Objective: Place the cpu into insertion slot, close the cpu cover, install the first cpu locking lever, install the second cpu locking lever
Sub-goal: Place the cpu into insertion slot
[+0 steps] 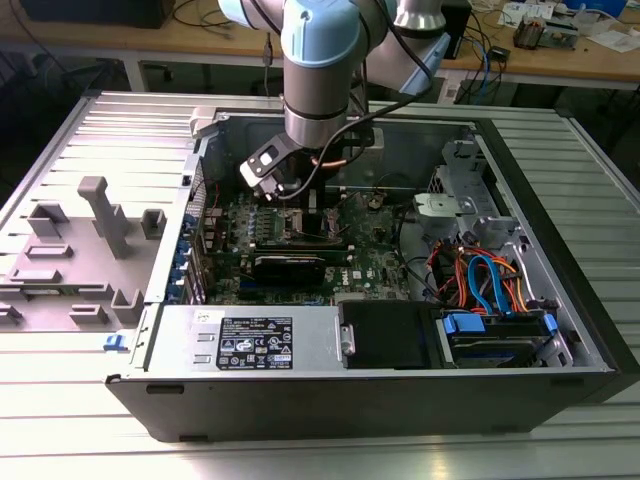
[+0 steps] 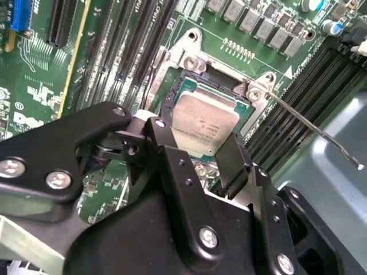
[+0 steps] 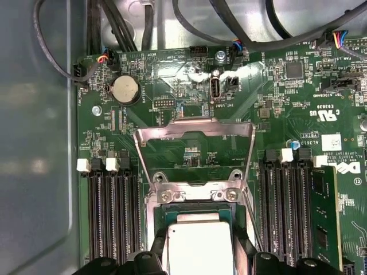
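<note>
Room: workshop, wooden tables (image 1: 600, 62) behind.
Table (image 1: 590, 160): ribbed grey metal; carries case (image 1: 300, 400), side open.
Board (image 3: 275, 114): green, flat in case.
Pincer (image 2: 198, 143): clenched on cpu's edges.
Cover (image 3: 195, 125): stands raised, clear of slot.
Slot (image 2: 184, 62): lever (image 2: 309, 125) out.
Cpu (image 2: 203, 123): low in slot, about level.
Handling: keep cpu flat and square; lower gently, never press.

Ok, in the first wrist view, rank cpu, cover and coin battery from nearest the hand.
1. cpu, in the slot at the hand.
2. cover, raised open beyond the slot.
3. coin battery, on the board past the cover.
</note>
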`<action>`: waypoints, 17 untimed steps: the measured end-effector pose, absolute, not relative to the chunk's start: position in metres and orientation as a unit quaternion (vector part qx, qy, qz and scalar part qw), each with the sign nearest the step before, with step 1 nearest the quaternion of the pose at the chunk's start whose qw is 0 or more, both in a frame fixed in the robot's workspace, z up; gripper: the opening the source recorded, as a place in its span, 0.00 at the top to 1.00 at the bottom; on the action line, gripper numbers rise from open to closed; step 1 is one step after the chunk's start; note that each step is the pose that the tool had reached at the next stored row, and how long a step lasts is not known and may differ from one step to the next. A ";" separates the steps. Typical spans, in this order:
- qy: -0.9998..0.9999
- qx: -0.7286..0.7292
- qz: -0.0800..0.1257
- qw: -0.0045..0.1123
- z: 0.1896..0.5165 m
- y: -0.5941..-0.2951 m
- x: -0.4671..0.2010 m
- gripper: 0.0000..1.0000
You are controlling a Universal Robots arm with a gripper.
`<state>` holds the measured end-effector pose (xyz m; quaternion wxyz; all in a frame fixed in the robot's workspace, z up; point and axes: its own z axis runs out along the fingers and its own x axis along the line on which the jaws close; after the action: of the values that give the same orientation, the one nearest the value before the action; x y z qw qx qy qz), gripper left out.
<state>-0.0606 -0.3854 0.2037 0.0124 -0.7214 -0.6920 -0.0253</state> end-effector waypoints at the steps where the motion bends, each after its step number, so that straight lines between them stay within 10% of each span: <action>1: -0.690 -0.724 -0.025 0.012 0.203 -0.385 -0.061 0.45; 17: -0.686 -0.727 -0.025 0.012 0.202 -0.385 -0.059 0.45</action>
<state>-0.0594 -0.3854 0.2021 0.0122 -0.7268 -0.6863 -0.0254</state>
